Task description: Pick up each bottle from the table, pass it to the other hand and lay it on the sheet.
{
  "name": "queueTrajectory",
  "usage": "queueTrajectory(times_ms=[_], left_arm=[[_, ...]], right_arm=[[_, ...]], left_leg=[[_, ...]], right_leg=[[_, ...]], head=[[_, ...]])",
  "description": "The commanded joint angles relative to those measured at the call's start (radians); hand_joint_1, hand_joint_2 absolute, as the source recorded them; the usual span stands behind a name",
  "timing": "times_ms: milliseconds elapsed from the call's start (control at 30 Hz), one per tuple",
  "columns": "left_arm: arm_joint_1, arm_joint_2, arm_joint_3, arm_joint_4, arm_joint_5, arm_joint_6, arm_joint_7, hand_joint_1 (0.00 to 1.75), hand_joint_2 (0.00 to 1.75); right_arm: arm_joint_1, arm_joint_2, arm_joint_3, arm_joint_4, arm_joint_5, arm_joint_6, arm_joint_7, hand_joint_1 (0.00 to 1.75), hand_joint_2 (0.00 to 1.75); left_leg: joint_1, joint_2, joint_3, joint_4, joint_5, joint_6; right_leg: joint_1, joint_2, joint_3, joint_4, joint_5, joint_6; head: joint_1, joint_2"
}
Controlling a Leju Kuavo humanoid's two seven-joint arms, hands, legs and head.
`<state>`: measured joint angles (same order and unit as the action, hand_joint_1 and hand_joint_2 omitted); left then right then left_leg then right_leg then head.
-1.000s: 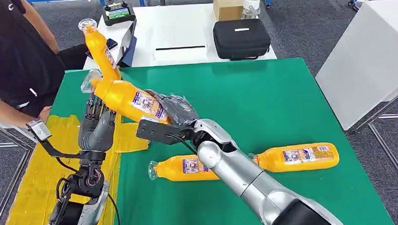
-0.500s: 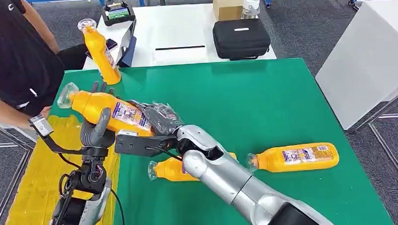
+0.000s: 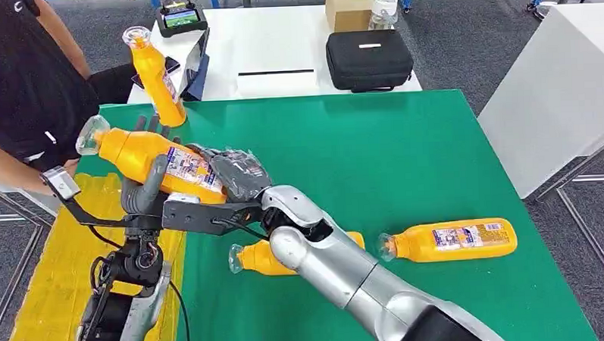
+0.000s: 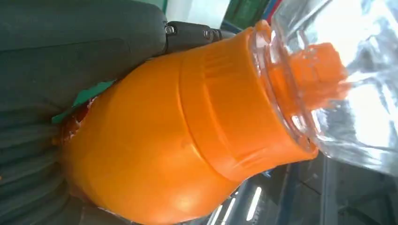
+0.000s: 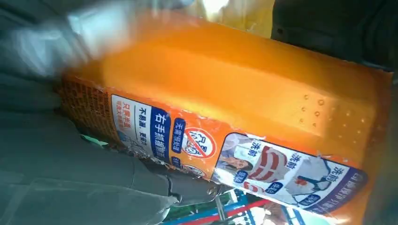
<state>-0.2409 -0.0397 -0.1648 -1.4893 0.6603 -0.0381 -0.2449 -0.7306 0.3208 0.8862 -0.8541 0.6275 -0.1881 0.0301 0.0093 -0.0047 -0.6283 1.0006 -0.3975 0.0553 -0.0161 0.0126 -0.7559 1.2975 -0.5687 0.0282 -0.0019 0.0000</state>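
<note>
held bottle (image 3: 151, 162) was above the table's (image 3: 404, 152) left edge, near the yellow sheet (image 3: 45, 285); left hand (image 3: 149, 192) was still open around it and right hand (image 3: 235, 175) gripped it; right fingers hidden behind its base.

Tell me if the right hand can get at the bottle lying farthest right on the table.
Probably not yet. The right hand grips the raised bottle with the left hand still open around it. The far-right bottle lies uncovered on the green table, so once freed, the way looks open.
</note>
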Motion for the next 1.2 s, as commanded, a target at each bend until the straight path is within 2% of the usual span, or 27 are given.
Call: queueTrajectory(times_ms=[33, 233, 300, 333, 367, 400, 433, 467, 500, 533, 567, 600, 667, 700, 733, 800, 833, 867, 933, 967, 1000, 1033, 1067, 1100, 1133, 1167, 1200], left_arm=[[-0.048, -0.003, -0.037, 0.031, 0.0, 0.0, 0.005, 0.0, 1.75], [-0.048, -0.003, -0.037, 0.031, 0.0, 0.0, 0.005, 0.0, 1.75], [-0.055, -0.015, -0.064, 0.045, 0.056, -0.027, 0.05, 0.0, 1.75], [-0.06, -0.039, -0.132, 0.065, 0.114, -0.029, 0.07, 0.0, 1.75], [-0.055, -0.044, -0.146, 0.064, 0.125, -0.027, 0.065, 1.64, 1.75], [-0.055, -0.046, -0.151, 0.06, 0.114, -0.022, 0.049, 1.75, 1.75], [-0.057, -0.049, -0.153, 0.058, 0.114, -0.022, 0.049, 1.75, 1.75], [-0.056, -0.051, -0.155, 0.052, 0.113, -0.019, 0.048, 1.75, 1.75], [-0.057, -0.05, -0.157, 0.051, 0.113, -0.019, 0.048, 1.75, 1.75], [-0.059, -0.049, -0.16, 0.054, 0.113, -0.019, 0.048, 1.75, 1.75], [-0.064, -0.047, -0.161, 0.059, 0.113, -0.019, 0.048, 1.75, 1.75], [-0.064, -0.047, -0.161, 0.059, 0.113, -0.019, 0.048, 1.75, 1.75], [-0.066, -0.047, -0.162, 0.063, 0.114, -0.019, 0.048, 1.75, 1.75], [-0.068, -0.048, -0.163, 0.068, 0.115, -0.02, 0.046, 1.75, 1.75], [-0.068, -0.048, -0.163, 0.068, 0.115, -0.02, 0.046, 1.75, 1.75], [-0.066, -0.048, -0.163, 0.067, 0.115, -0.02, 0.043, 1.75, 1.75], [-0.066, -0.048, -0.163, 0.068, 0.115, -0.02, 0.042, 1.75, 1.75], [-0.066, -0.048, -0.163, 0.069, 0.114, -0.02, 0.041, 1.75, 1.75], [-0.065, -0.048, -0.164, 0.072, 0.114, -0.02, 0.038, 1.75, 1.75], [-0.065, -0.05, -0.163, 0.072, 0.114, -0.02, 0.036, 1.75, 1.75], [-0.066, -0.053, -0.161, 0.07, 0.114, -0.02, 0.037, 1.75, 1.75], [-0.065, -0.057, -0.155, 0.065, 0.112, -0.017, 0.031, 1.75, 1.75], [-0.064, -0.056, -0.151, 0.061, 0.112, -0.017, 0.03, 1.75, 1.75], [-0.061, -0.056, -0.148, 0.054, 0.109, -0.014, 0.026, 1.75, 1.75], [-0.059, -0.056, -0.144, 0.05, 0.109, -0.013, 0.025, 1.75, 1.75], [-0.062, -0.054, -0.142, 0.049, 0.109, -0.013, 0.025, 1.75, 1.75], [-0.062, -0.054, -0.142, 0.049, 0.109, -0.013, 0.025, 1.75, 1.75]], right_arm=[[-0.037, 0.0, 0.07, 0.089, 0.004, 0.008, 0.003, 1.75, 1.75], [-0.037, 0.0, 0.07, 0.089, 0.004, 0.008, 0.003, 1.75, 1.75], [-0.055, 0.017, 0.081, 0.141, 0.041, -0.008, 0.028, 1.75, 1.75], [-0.07, 0.028, 0.103, 0.176, 0.036, -0.02, 0.046, 1.75, 1.75], [-0.069, 0.028, 0.111, 0.17, 0.021, -0.011, 0.054, 1.75, 1.75], [-0.069, 0.028, 0.117, 0.169, 0.016, -0.005, 0.058, 1.75, 1.75], [-0.068, 0.028, 0.117, 0.169, 0.015, -0.005, 0.058, 1.75, 1.75], [-0.066, 0.028, 0.118, 0.17, 0.012, -0.002, 0.067, 1.75, 1.75], [-0.066, 0.028, 0.12, 0.172, 0.009, -0.002, 0.072, 1.75, 1.75], [-0.066, 0.028, 0.121, 0.177, 0.008, -0.005, 0.077, 1.75, 1.75], [-0.065, 0.028, 0.12, 0.18, 0.007, -0.007, 0.079, 1.75, 1.75], [-0.065, 0.028, 0.12, 0.18, 0.007, -0.007, 0.079, 1.75, 1.75], [-0.065, 0.028, 0.121, 0.179, 0.007, -0.008, 0.08, 1.75, 1.75], [-0.064, 0.028, 0.122, 0.179, 0.007, -0.007, 0.083, 1.75, 1.75], [-0.064, 0.028, 0.122, 0.179, 0.007, -0.007, 0.083, 1.75, 1.75], [-0.063, 0.028, 0.118, 0.184, 0.008, -0.009, 0.083, 1.75, 1.75], [-0.063, 0.028, 0.115, 0.188, 0.008, -0.01, 0.083, 1.75, 1.75], [-0.064, 0.028, 0.113, 0.192, 0.009, -0.012, 0.081, 1.75, 1.75], [-0.064, 0.028, 0.107, 0.2, 0.011, -0.018, 0.074, 1.75, 1.75], [-0.065, 0.028, 0.106, 0.205, 0.014, -0.019, 0.072, 1.75, 1.75], [-0.069, 0.028, 0.11, 0.212, 0.033, -0.03, 0.065, 0.82, 1.75], [-0.067, 0.028, 0.101, 0.214, 0.042, -0.034, 0.054, 0.0, 1.75], [-0.064, 0.028, 0.093, 0.213, 0.037, -0.027, 0.05, 0.0, 0.0], [-0.066, 0.028, 0.096, 0.214, 0.046, -0.024, 0.052, 0.0, 0.0], [-0.064, 0.028, 0.094, 0.21, 0.046, -0.019, 0.052, 0.0, 0.0], [-0.065, 0.028, 0.094, 0.207, 0.046, -0.018, 0.052, 0.0, 0.0], [-0.065, 0.028, 0.094, 0.207, 0.046, -0.018, 0.052, 0.0, 0.0]], left_leg=[[0.0, -0.002, 0.005, -0.002, 0.0, -0.002], [0.001, -0.002, 0.007, -0.002, -0.001, -0.002], [0.002, -0.002, 0.01, -0.003, -0.002, -0.005], [0.002, -0.002, 0.008, -0.001, -0.004, -0.008], [-0.004, 0.0, 0.002, 0.0, -0.006, -0.023], [-0.002, 0.001, 0.009, -0.001, -0.009, -0.035], [0.008, 0.004, -0.088, 0.183, -0.099, -0.061], [0.009, 0.003, -0.135, 0.282, -0.137, -0.067], [0.024, 0.006, -0.037, 0.054, 0.003, -0.07], [0.026, 0.009, -0.032, 0.039, 0.01, -0.069], [0.015, -0.006, -0.02, 0.043, -0.017, -0.066], [0.012, -0.01, -0.02, 0.027, -0.009, -0.055], [0.008, -0.009, -0.017, 0.029, -0.013, -0.044], [0.007, -0.008, -0.017, 0.024, -0.007, -0.033], [0.012, -0.008, -0.009, 0.019, -0.006, -0.027], [0.011, -0.003, -0.012, 0.021, -0.006, -0.016], [0.009, -0.003, -0.013, 0.021, -0.007, -0.015], [0.007, -0.005, -0.008, 0.02, -0.008, -0.014], [0.003, -0.007, -0.009, 0.019, -0.008, -0.014], [0.001, -0.008, -0.006, 0.02, -0.009, -0.015], [-0.001, -0.007, -0.01, 0.021, -0.009, -0.015], [-0.002, -0.008, -0.007, 0.022, -0.01, -0.017], [-0.003, -0.007, -0.012, 0.021, -0.008, -0.019], [-0.006, -0.01, -0.007, 0.016, -0.008, -0.025], [-0.005, -0.007, -0.012, 0.021, -0.01, -0.026], [-0.002, -0.008, -0.005, 0.015, -0.008, -0.03], [0.001, -0.002, -0.014, 0.022, -0.009, -0.038]], right_leg=[[-0.001, -0.005, 0.011, -0.015, -0.012, 0.006], [-0.002, -0.006, 0.01, -0.016, -0.005, 0.007], [-0.001, -0.009, 0.036, -0.079, 0.037, 0.01], [-0.001, -0.01, 0.085, -0.192, 0.099, 0.014], [0.007, -0.019, 0.138, -0.32, 0.147, 0.013], [0.009, -0.013, 0.146, -0.319, 0.147, -0.002], [-0.002, -0.011, 0.151, -0.325, 0.152, -0.028], [-0.003, -0.004, 0.154, -0.325, 0.15, -0.033], [-0.007, 0.005, 0.157, -0.313, 0.14, -0.026], [-0.006, 0.008, 0.152, -0.304, 0.134, -0.017], [-0.005, 0.005, 0.151, -0.306, 0.132, -0.01], [0.003, 0.007, 0.148, -0.31, 0.136, -0.008], [0.001, 0.008, 0.155, -0.32, 0.138, -0.001], [0.003, 0.001, 0.134, -0.286, 0.122, 0.001], [0.002, -0.006, 0.086, -0.212, 0.095, 0.007], [0.002, -0.009, 0.009, -0.054, 0.017, 0.008], [0.002, -0.008, -0.014, -0.006, -0.002, 0.003], [0.003, -0.01, -0.019, 0.004, -0.001, 0.004], [0.006, -0.01, 0.026, -0.098, 0.065, 0.0], [0.01, -0.011, 0.073, -0.188, 0.105, -0.004], [0.013, -0.01, 0.095, -0.246, 0.133, -0.006], [0.022, -0.012, 0.113, -0.279, 0.145, -0.017], [0.022, -0.003, 0.12, -0.308, 0.138, -0.011], [0.025, -0.005, 0.137, -0.314, 0.147, -0.013], [0.025, -0.003, 0.13, -0.309, 0.148, -0.014], [0.028, -0.004, 0.135, -0.313, 0.149, -0.017], [0.027, -0.003, 0.139, -0.325, 0.157, -0.024]], head=[[0.0, 0.0], [0.0, 0.0], [0.0, 0.0], [0.001, 0.0], [0.002, 0.0], [0.0, 0.0], [0.0, 0.0], [-0.01, 0.0], [-0.01, 0.0], [-0.012, 0.0], [-0.013, 0.0], [-0.012, 0.0], [-0.013, 0.0], [-0.013, 0.0], [-0.01, 0.0], [-0.006, 0.0], [-0.006, 0.0], [-0.005, 0.0], [-0.005, 0.0], [-0.005, 0.0], [-0.004, 0.0], [-0.005, 0.0], [-0.006, 0.0], [-0.006, 0.0], [-0.006, 0.0], [-0.005, 0.0], [-0.006, 0.0]])
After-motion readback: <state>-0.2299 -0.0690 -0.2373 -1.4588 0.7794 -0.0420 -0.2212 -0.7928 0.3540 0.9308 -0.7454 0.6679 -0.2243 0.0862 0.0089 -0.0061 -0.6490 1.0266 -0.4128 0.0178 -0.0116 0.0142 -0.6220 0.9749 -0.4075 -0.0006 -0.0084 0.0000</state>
